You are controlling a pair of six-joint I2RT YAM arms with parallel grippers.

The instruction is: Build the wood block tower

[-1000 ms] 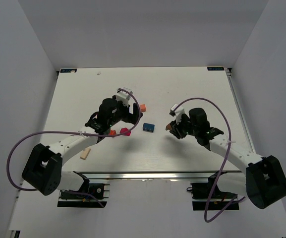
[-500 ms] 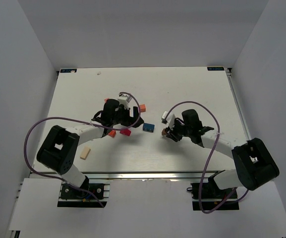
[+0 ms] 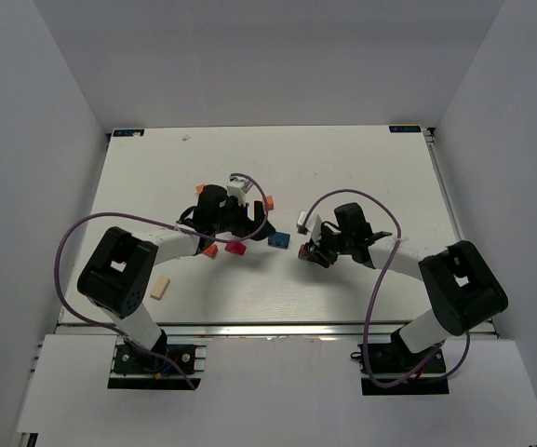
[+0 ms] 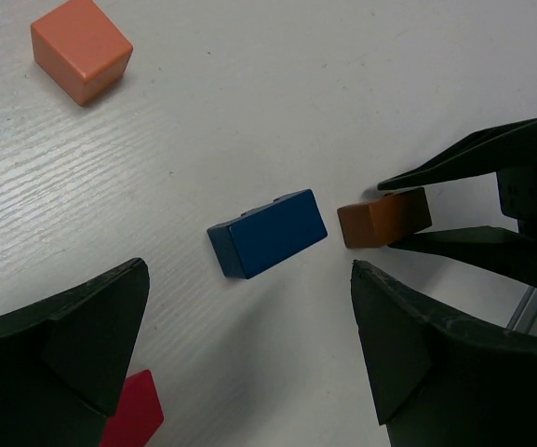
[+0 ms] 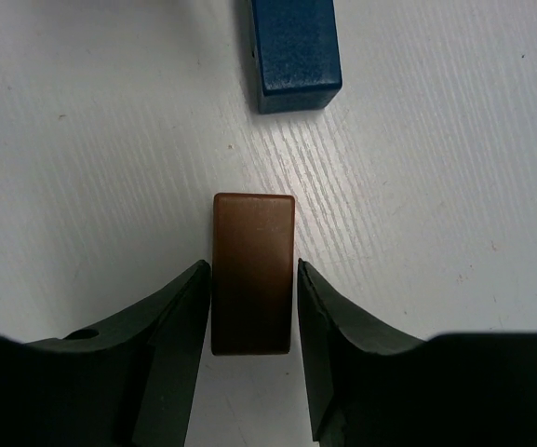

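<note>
No stacked tower shows; the blocks lie loose. A blue block (image 3: 279,239) lies flat mid-table, also in the left wrist view (image 4: 267,233) and the right wrist view (image 5: 293,51). My right gripper (image 3: 307,251) (image 5: 253,272) is part open around a brown block (image 5: 253,251), low just right of the blue block; it also shows in the left wrist view (image 4: 383,217). My left gripper (image 3: 252,229) (image 4: 249,354) is open and empty, just left of the blue block. A red block (image 3: 236,248) (image 4: 130,410) lies by its left finger.
An orange cube (image 3: 269,200) (image 4: 80,48) lies behind the blue block. An orange-red block (image 3: 209,250) lies left of the red one. A pale tan block (image 3: 160,288) lies near the front left. White walls stand round the table.
My right gripper has moved left with the brown block, closer to the blue block. My left gripper has shifted slightly right toward the blue block, still open.
</note>
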